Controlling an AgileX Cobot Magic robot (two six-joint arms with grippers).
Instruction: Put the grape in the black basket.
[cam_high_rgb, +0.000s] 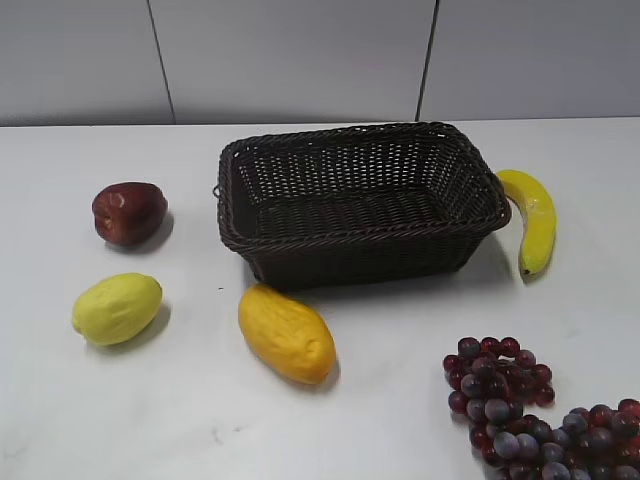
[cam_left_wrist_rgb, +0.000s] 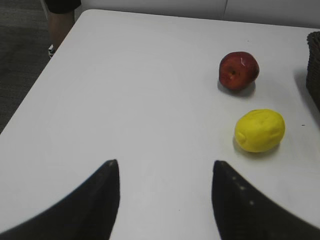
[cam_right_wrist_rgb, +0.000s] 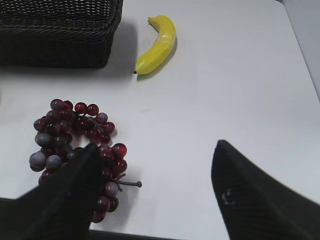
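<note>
From my exterior camera, the black basket (cam_high_rgb: 362, 200) sits toward the back of the bench (cam_high_rgb: 400, 400), about midway across. The grape (cam_high_rgb: 540, 415) lies at the near right corner, outside the basket and running off the frame's edge. A banana (cam_high_rgb: 532, 218) rests just beside the basket's right end. An orange-yellow mango (cam_high_rgb: 286, 333) lies near its front wall, and on the left side I see an apple (cam_high_rgb: 128, 212) with a lemon (cam_high_rgb: 117, 308) nearer the front edge. Neither arm shows here.

On my left wrist feed, the left gripper (cam_left_wrist_rgb: 165, 200) hangs over bare bench with its fingers spread wide — nothing between them. Apple (cam_left_wrist_rgb: 238, 70) and lemon (cam_left_wrist_rgb: 259, 130) lie ahead to the right.

On my right wrist feed, the right gripper (cam_right_wrist_rgb: 155, 195) is also spread wide and holds nothing; its left finger (cam_right_wrist_rgb: 70, 200) overlaps the grape (cam_right_wrist_rgb: 75, 145) in view — I can't tell whether it touches. The banana (cam_right_wrist_rgb: 157, 45) lies beyond, beside the basket (cam_right_wrist_rgb: 57, 32).
</note>
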